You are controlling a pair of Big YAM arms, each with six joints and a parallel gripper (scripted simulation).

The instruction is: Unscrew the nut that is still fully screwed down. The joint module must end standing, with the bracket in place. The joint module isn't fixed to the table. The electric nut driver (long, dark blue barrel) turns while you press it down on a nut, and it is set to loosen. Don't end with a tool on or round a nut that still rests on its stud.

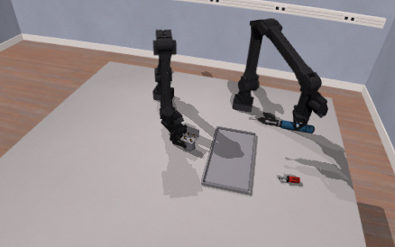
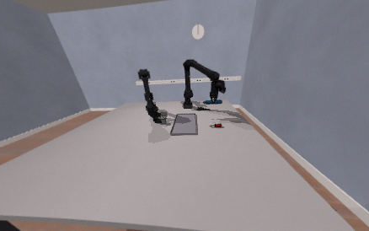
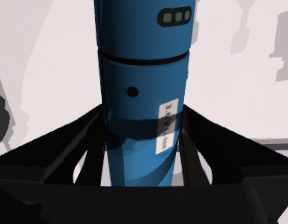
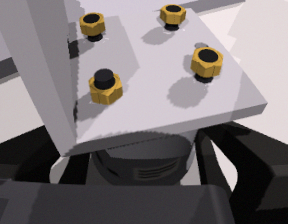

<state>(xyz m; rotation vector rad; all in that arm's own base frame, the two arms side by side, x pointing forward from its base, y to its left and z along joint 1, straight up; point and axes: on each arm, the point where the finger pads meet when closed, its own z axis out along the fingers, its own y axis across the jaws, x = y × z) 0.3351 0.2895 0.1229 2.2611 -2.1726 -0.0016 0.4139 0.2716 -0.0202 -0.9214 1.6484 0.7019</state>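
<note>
The joint module (image 1: 188, 144) (image 2: 163, 120) stands left of the grey tray. In the right wrist view its grey bracket plate (image 4: 160, 95) carries several yellow nuts. The near-left nut (image 4: 105, 88) sits flat on the plate with its stud poking through. The other nuts (image 4: 207, 60) stand raised on their studs. My right gripper (image 1: 179, 137) (image 4: 143, 113) is shut on the module's dark round body. The blue nut driver (image 1: 292, 125) (image 2: 211, 101) (image 3: 142, 65) is held above the table at the far right. My left gripper (image 1: 301, 125) (image 3: 142, 113) is shut on its barrel.
A flat grey tray (image 1: 207, 167) (image 2: 173, 126) lies in the middle of the table. A small red tool (image 1: 294, 179) (image 2: 218, 125) lies right of the tray. Both arm bases stand at the table's far edge.
</note>
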